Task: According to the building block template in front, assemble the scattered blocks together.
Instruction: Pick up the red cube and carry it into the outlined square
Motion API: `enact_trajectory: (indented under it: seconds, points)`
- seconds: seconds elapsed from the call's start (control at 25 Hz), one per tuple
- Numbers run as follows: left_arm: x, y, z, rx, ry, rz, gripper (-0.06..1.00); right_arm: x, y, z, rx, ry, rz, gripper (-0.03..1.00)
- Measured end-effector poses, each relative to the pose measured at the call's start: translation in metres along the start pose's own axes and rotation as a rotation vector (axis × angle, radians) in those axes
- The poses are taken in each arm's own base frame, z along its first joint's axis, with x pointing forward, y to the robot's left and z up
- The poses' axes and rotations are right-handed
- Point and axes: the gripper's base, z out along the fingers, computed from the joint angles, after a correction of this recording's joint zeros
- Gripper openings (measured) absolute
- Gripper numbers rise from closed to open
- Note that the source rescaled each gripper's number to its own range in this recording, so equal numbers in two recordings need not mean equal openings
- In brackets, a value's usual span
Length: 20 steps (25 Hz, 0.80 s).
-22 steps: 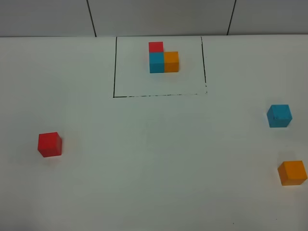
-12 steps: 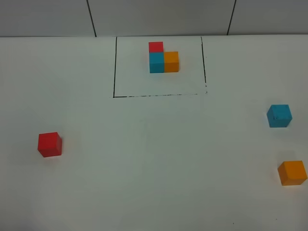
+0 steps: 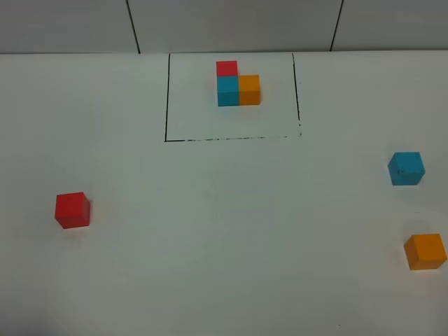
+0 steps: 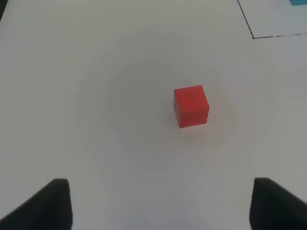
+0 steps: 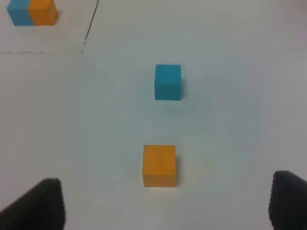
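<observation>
The building block template (image 3: 236, 85) is an L of joined red, cyan-blue and orange cubes inside a black drawn rectangle at the back middle; part of it shows in the right wrist view (image 5: 32, 12). The loose red cube (image 3: 73, 210) lies at the left, also seen in the left wrist view (image 4: 191, 105). The loose cyan-blue cube (image 3: 406, 168) and orange cube (image 3: 425, 251) lie at the right, both in the right wrist view (image 5: 168, 82) (image 5: 159, 165). My left gripper (image 4: 158, 203) is open, short of the red cube. My right gripper (image 5: 165, 203) is open, short of the orange cube. Neither gripper shows in the exterior high view.
The white table (image 3: 224, 231) spans the exterior high view. A grey panelled wall (image 3: 231, 24) rises behind its back edge. The black rectangle's front line (image 3: 231, 138) runs in front of the template.
</observation>
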Motion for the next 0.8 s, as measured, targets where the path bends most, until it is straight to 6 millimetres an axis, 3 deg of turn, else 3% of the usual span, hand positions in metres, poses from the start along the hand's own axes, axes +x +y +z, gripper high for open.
enact_trajectory:
  seconds: [0.2,0.48,0.64,0.8]
  points:
    - [-0.049,0.005,0.021,-0.012,0.123,-0.006,0.77,0.0,0.0,0.0,0.0,0.0,0.0,0.73]
    - [-0.111,0.012,0.1,0.004,0.406,-0.028,0.77,0.0,0.0,0.0,0.0,0.0,0.0,0.73]
    - [-0.121,0.012,0.157,0.029,0.573,-0.042,0.77,0.0,0.0,0.0,0.0,0.0,0.0,0.73]
    - [-0.113,0.002,0.204,0.054,0.675,-0.017,0.77,0.0,0.0,0.0,0.0,0.0,0.0,0.73]
